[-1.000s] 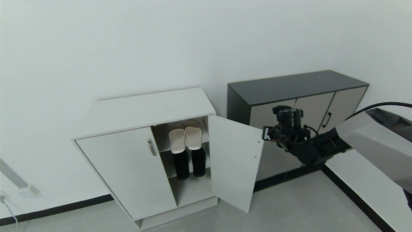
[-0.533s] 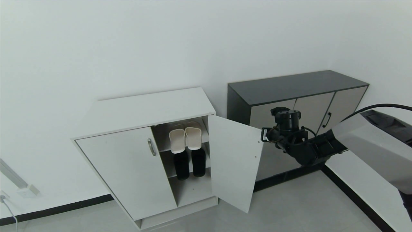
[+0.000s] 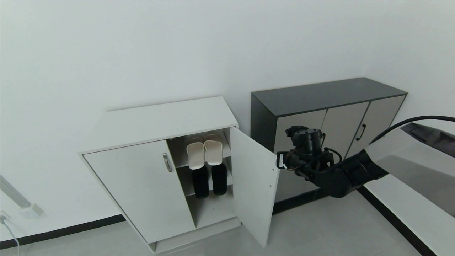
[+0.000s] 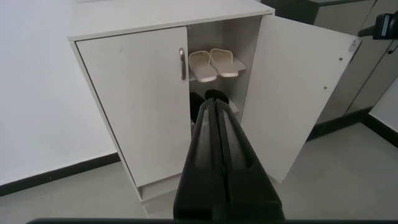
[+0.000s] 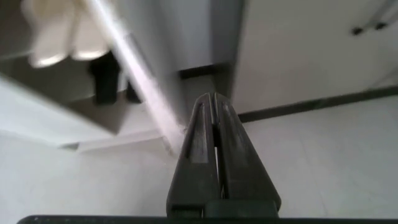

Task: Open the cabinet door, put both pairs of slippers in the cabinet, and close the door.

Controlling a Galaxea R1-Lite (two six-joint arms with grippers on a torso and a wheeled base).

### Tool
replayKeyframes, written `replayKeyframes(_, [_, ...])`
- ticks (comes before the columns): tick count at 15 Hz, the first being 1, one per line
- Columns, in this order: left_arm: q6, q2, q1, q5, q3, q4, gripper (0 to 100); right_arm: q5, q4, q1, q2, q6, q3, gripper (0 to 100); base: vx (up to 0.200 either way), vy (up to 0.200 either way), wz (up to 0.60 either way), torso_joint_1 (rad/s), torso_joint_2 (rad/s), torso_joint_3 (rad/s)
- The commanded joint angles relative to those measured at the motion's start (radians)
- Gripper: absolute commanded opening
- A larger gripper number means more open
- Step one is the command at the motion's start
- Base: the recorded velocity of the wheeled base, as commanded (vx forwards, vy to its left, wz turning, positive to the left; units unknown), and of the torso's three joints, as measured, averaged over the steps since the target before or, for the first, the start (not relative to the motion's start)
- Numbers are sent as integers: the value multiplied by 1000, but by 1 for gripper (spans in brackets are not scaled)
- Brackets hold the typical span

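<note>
1. Right end effector [image 3: 280, 160] sits at the free edge of the open door [image 3: 254, 177] with its fingers clenched on nothing. A closed tip suits pushing a flat panel better than gripping it.
2. The door hangs partly open from the right side of the white cabinet [image 3: 160, 119]. The tip seems to meet the door's outer face near the top corner, far from the hinge, where a light push turns it most easily.
3. Both pairs are inside the open compartment. The pale slippers [image 3: 204, 153] lie side by side on the upper shelf, and the black slippers [image 3: 209, 181] lie on the shelf directly below. Stowing therefore looks done, and closing the door is the step in hand.
4. Whether the pale pair overhangs its shelf front cannot be told. If it does, the door may catch on it.
5. Left end effector [image 4: 214, 106] is also clenched and empty. It is held well back from the cabinet and faces it, likely to stay out of the door's arc.
6. The closed door [image 3: 142, 185] with its handle [image 3: 165, 162] needs nothing. The dark cabinet [image 3: 320, 92] stands just beside the white one, behind the right arm.
7. The push probably needs to follow the door's arc, or the tip could slip off the edge.
</note>
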Motion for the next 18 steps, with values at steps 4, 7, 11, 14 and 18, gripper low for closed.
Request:
replayKeyframes(4, [0, 1, 0, 0, 0, 0, 0, -1, -117, 137, -155, -31, 194, 0, 0, 0, 0, 0, 0, 0])
replayKeyframes(7, [0, 1, 0, -1, 0, 0, 0, 1, -154, 162, -167, -71, 236, 0, 0, 0, 0, 0, 0, 0])
replayKeyframes(11, [0, 1, 0, 0, 0, 0, 0, -1, -158, 169, -166, -85, 240, 0, 0, 0, 0, 0, 0, 0])
replayKeyframes(14, [0, 1, 0, 0, 0, 1, 0, -2, -158, 179, -166, -87, 245, 0, 0, 0, 400, 2, -2, 2])
replayKeyframes(18, [0, 1, 0, -1, 0, 0, 0, -1, -158, 179, -163, -85, 246, 0, 0, 0, 600, -4, 2, 1])
